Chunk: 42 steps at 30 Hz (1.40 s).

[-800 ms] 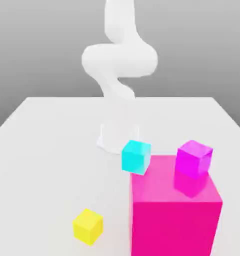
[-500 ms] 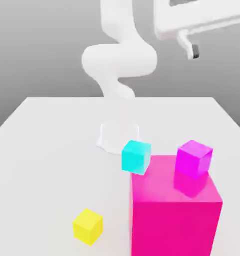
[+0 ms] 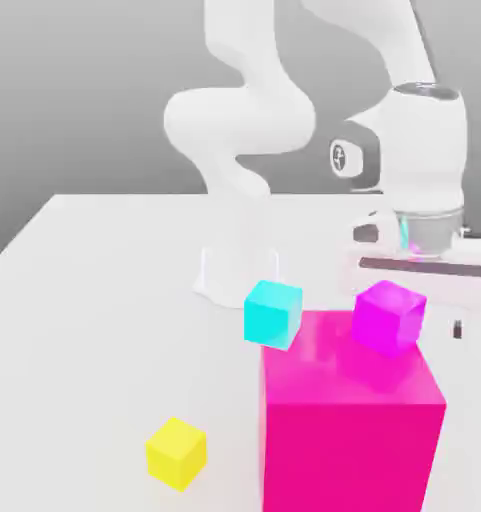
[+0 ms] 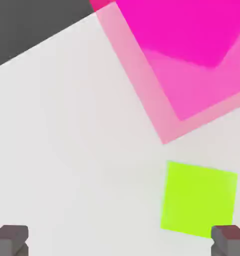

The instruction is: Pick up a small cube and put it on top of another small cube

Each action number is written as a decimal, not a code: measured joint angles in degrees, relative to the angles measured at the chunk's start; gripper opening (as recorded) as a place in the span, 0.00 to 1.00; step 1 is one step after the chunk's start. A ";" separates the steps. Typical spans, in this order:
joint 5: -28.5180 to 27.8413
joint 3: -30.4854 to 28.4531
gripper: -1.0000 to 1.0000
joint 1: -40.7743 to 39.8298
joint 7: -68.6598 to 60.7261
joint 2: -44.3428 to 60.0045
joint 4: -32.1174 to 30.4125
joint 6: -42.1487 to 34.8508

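Observation:
The lime-green small cube (image 4: 199,197) lies flat on the white table, a short way from the big hot-pink block (image 4: 191,50). My gripper (image 4: 120,240) hangs above the table, open wide, with nothing between its dark fingertips (image 4: 230,239). The cube sits off to one side of the gap, close to one fingertip. In the exterior view my hand (image 3: 414,265) is low behind the hot-pink block (image 3: 349,420), on the exterior view's right. A magenta small cube (image 3: 388,316) rests on top of that block, and a cyan small cube (image 3: 273,313) is at its upper left corner.
A yellow small cube (image 3: 176,452) stands on the table (image 3: 94,300) toward the exterior view's lower left. The arm's white base (image 3: 236,270) rises at the middle of the table, behind the cyan cube.
The arm has swung down from the top of the exterior view. Its hand has come from high up to low behind the hot-pink block. No cube has moved.

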 joint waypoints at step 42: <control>2.29 -16.60 0.00 9.54 -25.65 -14.13 28.14 -44.48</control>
